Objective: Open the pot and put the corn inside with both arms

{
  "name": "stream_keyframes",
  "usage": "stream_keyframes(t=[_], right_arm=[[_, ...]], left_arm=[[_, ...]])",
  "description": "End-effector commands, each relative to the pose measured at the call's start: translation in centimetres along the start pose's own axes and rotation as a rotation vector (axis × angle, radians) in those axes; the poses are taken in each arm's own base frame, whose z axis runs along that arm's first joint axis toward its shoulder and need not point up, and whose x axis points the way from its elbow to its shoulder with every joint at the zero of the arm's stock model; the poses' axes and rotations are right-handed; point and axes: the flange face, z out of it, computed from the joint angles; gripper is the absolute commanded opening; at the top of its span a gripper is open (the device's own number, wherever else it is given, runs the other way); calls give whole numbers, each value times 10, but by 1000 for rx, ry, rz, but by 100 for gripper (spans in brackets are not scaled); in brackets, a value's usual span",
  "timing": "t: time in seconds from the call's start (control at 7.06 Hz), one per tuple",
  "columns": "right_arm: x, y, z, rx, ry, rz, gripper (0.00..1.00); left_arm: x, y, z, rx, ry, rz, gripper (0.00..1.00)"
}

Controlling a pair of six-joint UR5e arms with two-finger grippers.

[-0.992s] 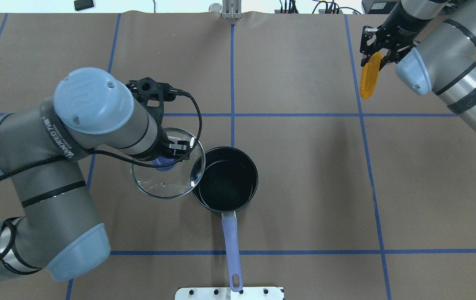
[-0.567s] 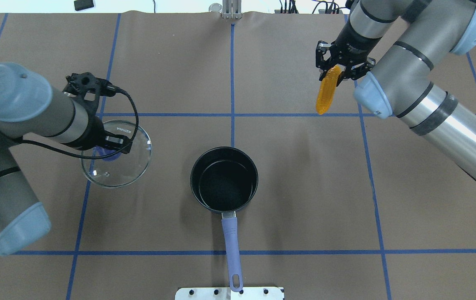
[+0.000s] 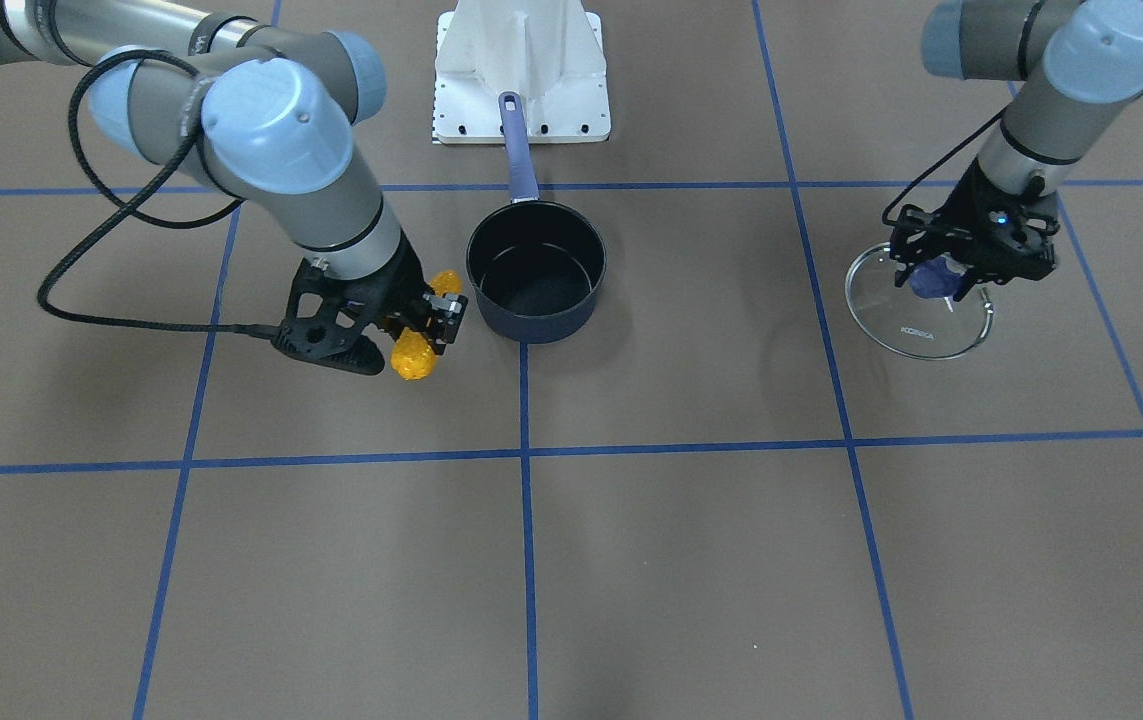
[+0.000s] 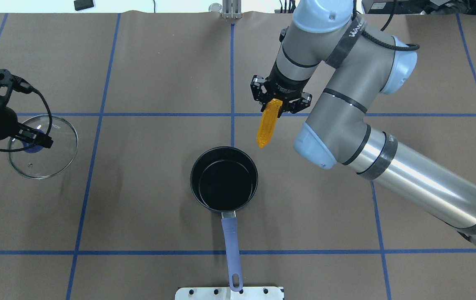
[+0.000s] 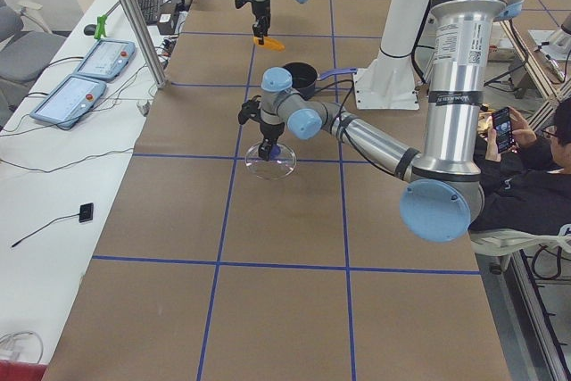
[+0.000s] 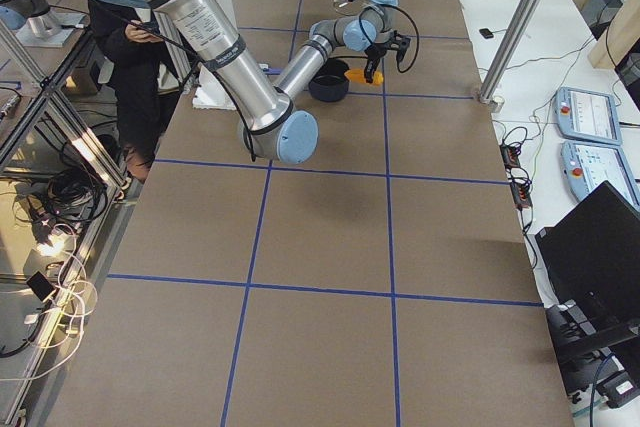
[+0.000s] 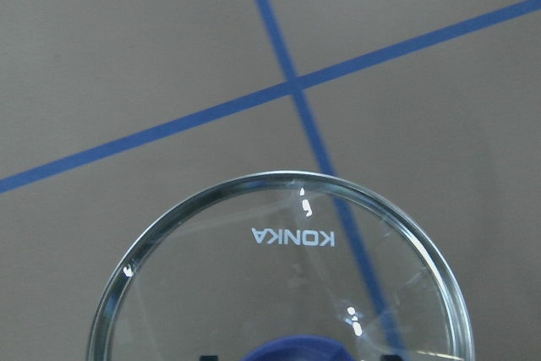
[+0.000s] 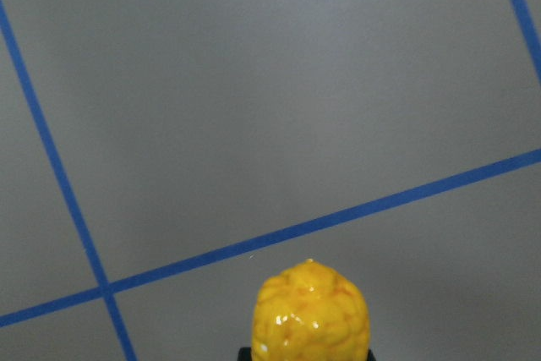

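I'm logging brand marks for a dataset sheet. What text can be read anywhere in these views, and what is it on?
"KONKA": white print on the glass lid, seen upside down in the left wrist view.
"WAN": white letters on the black strap around the right arm; the rest of the word curves out of sight.
Screens of the teach pendants in the side views: too small to read.

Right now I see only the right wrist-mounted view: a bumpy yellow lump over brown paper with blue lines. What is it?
Observer: A yellow-orange corn cob, hanging tip-down from the right gripper.
Visitor: Where does it go?
Observer: Into the small dark navy saucepan standing beside it; the cob is not over the opening yet.
Visitor: Is that pot open?
Observer: Yes. The left gripper holds its round glass lid by the purple-blue knob, far off to the robot's left.
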Motion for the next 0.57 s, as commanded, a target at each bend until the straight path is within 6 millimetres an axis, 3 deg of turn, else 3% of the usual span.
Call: stream_keyframes(t=[0.0, 0.43], right_arm=[[-20, 57, 22, 8, 0, -17, 16], [-36, 111, 56, 19, 5, -77, 20]], left_arm=[[-49, 7, 20, 16, 9, 10, 32], [-62, 22, 25, 15, 5, 6, 32]])
